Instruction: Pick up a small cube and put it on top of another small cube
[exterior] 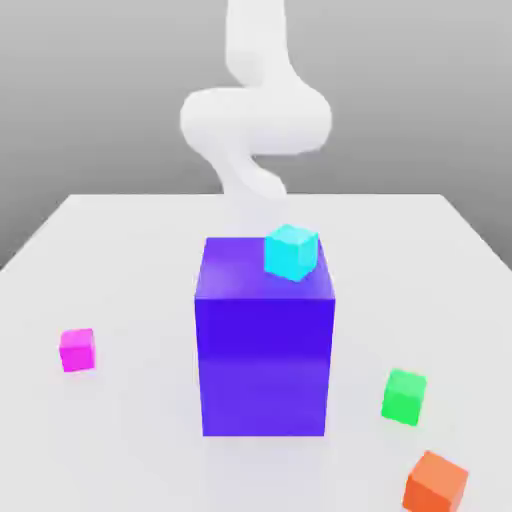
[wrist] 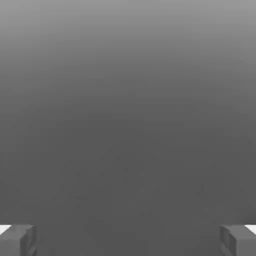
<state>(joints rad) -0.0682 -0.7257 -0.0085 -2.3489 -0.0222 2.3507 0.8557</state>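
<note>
Grey fingertips (wrist: 20,241) spread wide and empty: I haven't started the pick.
From my gripper (wrist: 128,240) outward: the arm (exterior: 255,120) sits behind the blue-violet block (exterior: 265,355); the magenta small cube (exterior: 77,350) lies well off at the exterior view's left, the green cube (exterior: 404,396) at its right. Next I judge a descent over magenta.

My small cube (exterior: 77,350) is bright magenta-pink, plain-faced, resting flat on the white table toward the exterior view's left; the other small cube (exterior: 404,396), bright green and the same size, sits flat toward the exterior view's right; they lie well apart.
</note>
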